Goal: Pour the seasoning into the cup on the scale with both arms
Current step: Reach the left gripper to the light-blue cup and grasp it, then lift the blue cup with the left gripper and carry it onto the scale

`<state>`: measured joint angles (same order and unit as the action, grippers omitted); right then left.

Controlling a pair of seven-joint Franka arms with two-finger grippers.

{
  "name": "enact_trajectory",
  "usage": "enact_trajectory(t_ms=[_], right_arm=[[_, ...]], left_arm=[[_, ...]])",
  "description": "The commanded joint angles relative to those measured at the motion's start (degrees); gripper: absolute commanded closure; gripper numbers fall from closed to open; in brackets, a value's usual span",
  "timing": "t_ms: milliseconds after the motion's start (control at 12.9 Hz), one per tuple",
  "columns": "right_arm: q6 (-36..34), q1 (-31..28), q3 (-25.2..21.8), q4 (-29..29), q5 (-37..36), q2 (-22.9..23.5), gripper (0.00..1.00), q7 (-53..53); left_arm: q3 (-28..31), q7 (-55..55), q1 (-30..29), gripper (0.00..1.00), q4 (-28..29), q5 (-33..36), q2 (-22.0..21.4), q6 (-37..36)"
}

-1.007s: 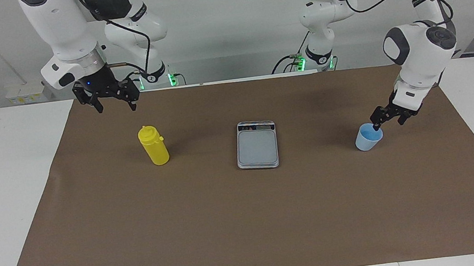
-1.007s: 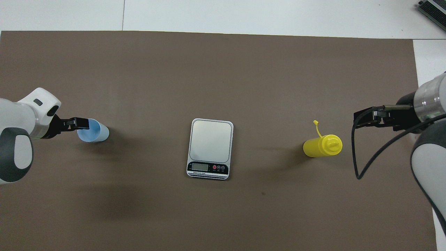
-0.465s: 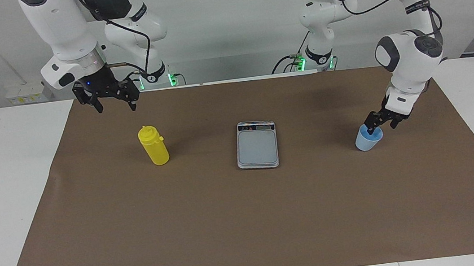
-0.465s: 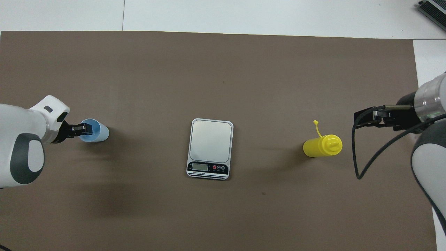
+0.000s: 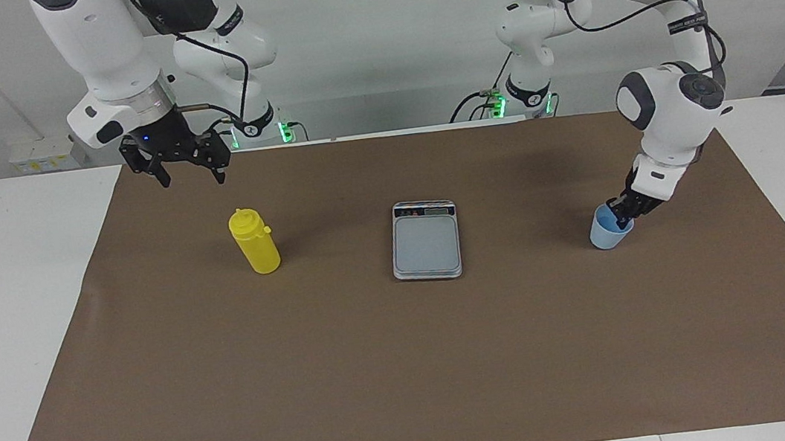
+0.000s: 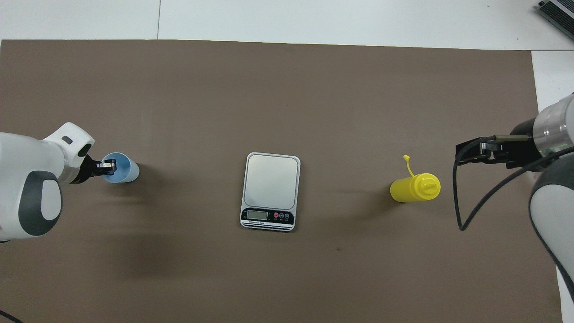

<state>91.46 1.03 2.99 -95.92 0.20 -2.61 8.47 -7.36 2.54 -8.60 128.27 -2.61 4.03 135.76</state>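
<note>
The light blue cup [image 5: 605, 235] stands on the brown mat toward the left arm's end; it also shows in the overhead view [image 6: 126, 168]. My left gripper [image 5: 620, 216] [image 6: 106, 166] is down at the cup's rim, shut on the rim's wall with one finger inside. The yellow seasoning bottle [image 5: 254, 243] [image 6: 415, 188] stands upright toward the right arm's end, its lid hanging open on its tether. My right gripper [image 5: 193, 179] [image 6: 465, 153] is open and empty, raised over the mat beside the bottle. The silver-grey scale [image 5: 425, 240] [image 6: 271, 181] lies between cup and bottle with nothing on it.
The brown mat [image 5: 411, 368] covers most of the white table [image 5: 7, 313]. The scale's display strip faces the robots.
My left gripper has come down onto the cup's rim and its fingers have closed on it. The right arm has not moved.
</note>
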Motion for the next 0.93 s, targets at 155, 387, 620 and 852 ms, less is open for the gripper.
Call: enact_trajectory(t_ms=[155, 387, 620, 852], right_arm=[[1.0, -0.9, 0.0, -1.6, 0.0, -1.4, 0.0, -1.7], [1.0, -0.9, -0.1, -1.6, 0.0, -1.4, 0.0, -1.6], [1.0, -1.0, -0.1, -1.6, 0.1, -1.4, 0.0, -1.6], [1.0, -1.0, -0.1, -1.6, 0.1, -1.4, 0.0, -1.6]], left_arm=[[0.0, -0.3, 0.4, 1.0, -10.6, -0.5, -0.6, -12.2], [-0.2, 0.6, 3.4, 1.0, -17.7, -2.2, -1.0, -18.9], [-1.1, 6.0, 9.1, 1.0, -19.2, -3.1, -3.3, -20.0], [-1.5, 14.8, 17.9, 1.0, -20.1, -2.6, -3.4, -19.5]])
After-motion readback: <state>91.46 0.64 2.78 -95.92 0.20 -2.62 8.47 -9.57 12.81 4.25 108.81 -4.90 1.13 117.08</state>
